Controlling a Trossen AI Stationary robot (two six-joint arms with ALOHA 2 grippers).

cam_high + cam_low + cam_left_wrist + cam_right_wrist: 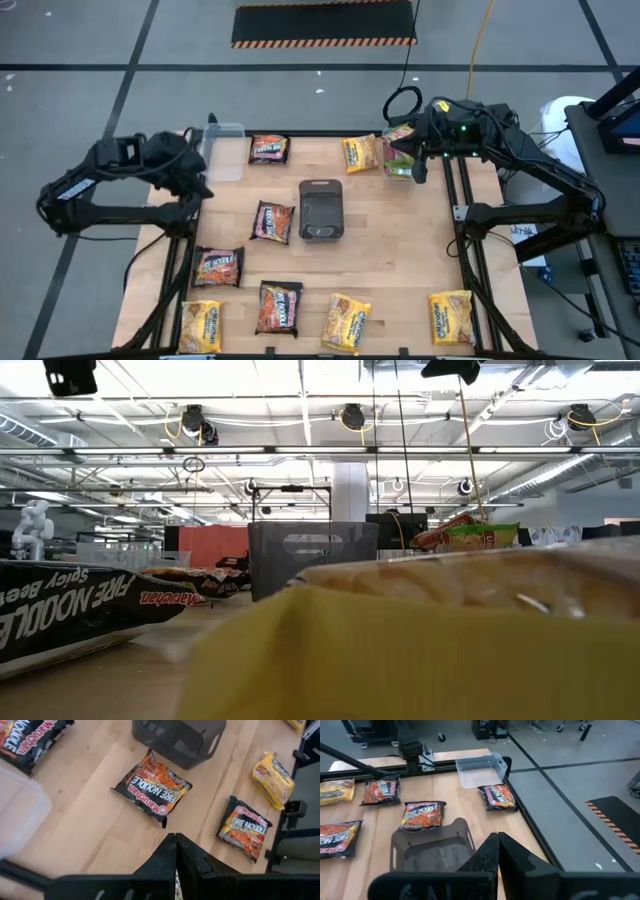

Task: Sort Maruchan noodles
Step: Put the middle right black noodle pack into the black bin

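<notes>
Several Maruchan packets lie flat on the wooden table: dark ones (268, 149), (272, 220), (218, 265), (280, 305) and yellow ones (360, 152), (346, 322), (451, 316), (203, 325). Green-edged packets (398, 148) sit in a clear tub at the far right. My left gripper (176, 839) is shut, above the table's left edge near an empty clear tub (225, 150), looking over a dark packet (152, 787). My right gripper (497, 838) is shut, beside the tub of green-edged packets (465, 535). Neither holds anything.
A dark grey tray (321, 210) stands in the table's middle, also seen in the wrist views (432, 850). In the low view a yellow packet (420, 645) fills the foreground. Metal frame rails (470, 240) run along both side edges. Bare wood lies right of the tray.
</notes>
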